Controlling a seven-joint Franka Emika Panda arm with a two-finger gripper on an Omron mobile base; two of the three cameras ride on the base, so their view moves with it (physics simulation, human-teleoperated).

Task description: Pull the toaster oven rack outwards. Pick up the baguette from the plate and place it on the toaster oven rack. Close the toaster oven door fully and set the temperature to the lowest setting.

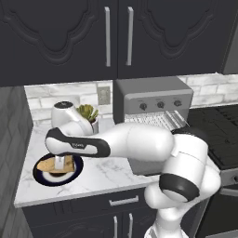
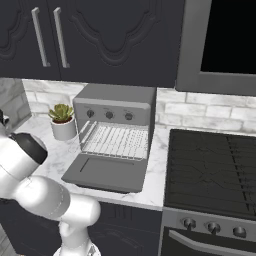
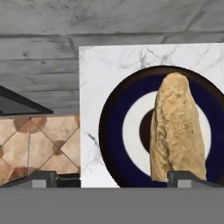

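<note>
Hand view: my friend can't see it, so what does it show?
A golden baguette lies on a round navy plate with a white ring, on a white marble counter. The gripper hangs open over it, one fingertip at the baguette's near end.

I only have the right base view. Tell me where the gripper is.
Observer: In the left base view, the gripper hangs just over the plate at the counter's left end, left of the toaster oven.
Operator: Report the baguette.
Observer: The baguette lies on the plate, not gripped. In the hand view it lines up with one fingertip rather than the gap between the two.
Operator: Give me the jaws.
Observer: Open, with the fingertips wide apart.
</note>
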